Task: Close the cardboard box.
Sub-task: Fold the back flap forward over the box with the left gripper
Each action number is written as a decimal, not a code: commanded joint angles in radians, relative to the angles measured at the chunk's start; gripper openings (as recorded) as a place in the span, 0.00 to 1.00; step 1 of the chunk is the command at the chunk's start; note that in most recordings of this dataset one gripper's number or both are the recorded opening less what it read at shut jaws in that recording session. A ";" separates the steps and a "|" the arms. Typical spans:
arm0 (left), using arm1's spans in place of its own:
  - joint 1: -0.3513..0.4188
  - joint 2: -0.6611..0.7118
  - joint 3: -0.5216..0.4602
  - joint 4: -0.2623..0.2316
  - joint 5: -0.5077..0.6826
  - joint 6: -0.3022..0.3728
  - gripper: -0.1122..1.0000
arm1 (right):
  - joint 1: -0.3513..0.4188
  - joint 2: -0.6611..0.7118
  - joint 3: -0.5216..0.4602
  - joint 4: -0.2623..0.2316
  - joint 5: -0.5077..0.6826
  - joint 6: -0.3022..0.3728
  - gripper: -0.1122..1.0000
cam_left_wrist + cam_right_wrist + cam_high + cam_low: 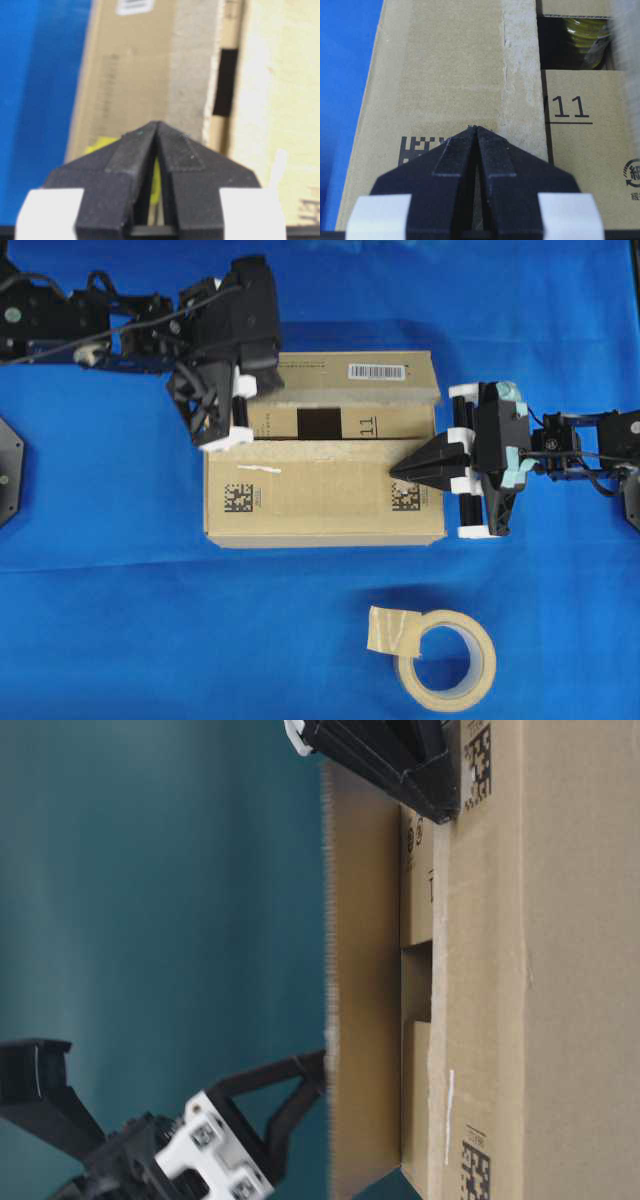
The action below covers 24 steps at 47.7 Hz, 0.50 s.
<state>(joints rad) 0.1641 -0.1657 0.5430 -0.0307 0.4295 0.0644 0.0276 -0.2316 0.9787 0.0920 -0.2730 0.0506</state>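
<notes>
The cardboard box sits mid-table. Its near flap, printed with square codes, lies flat. The far flap, carrying the white barcode label, stands partly raised. Between the two flaps show the inner flaps and a dark gap. My right gripper is shut, its tip resting on the near flap at the right-hand code. At the far flap's left end is my left gripper, also shut, with a yellow sticker under it. Nothing is held between either pair of fingers.
A beige tape roll with a loose end lies on the blue cloth in front of the box, to the right. Something yellow shows inside the box through the gap.
</notes>
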 commanded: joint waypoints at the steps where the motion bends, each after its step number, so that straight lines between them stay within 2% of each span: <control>1: -0.020 -0.025 0.020 -0.002 -0.034 -0.017 0.10 | -0.002 -0.003 -0.021 0.000 -0.008 0.000 0.11; 13: -0.057 -0.009 0.129 -0.002 -0.169 -0.098 0.10 | -0.003 -0.003 -0.025 0.000 -0.008 0.000 0.11; 24: -0.080 -0.009 0.181 -0.002 -0.255 -0.115 0.10 | -0.018 -0.003 -0.025 0.000 -0.014 -0.006 0.11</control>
<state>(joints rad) 0.0982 -0.1641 0.7256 -0.0307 0.1933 -0.0491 0.0199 -0.2316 0.9756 0.0920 -0.2746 0.0460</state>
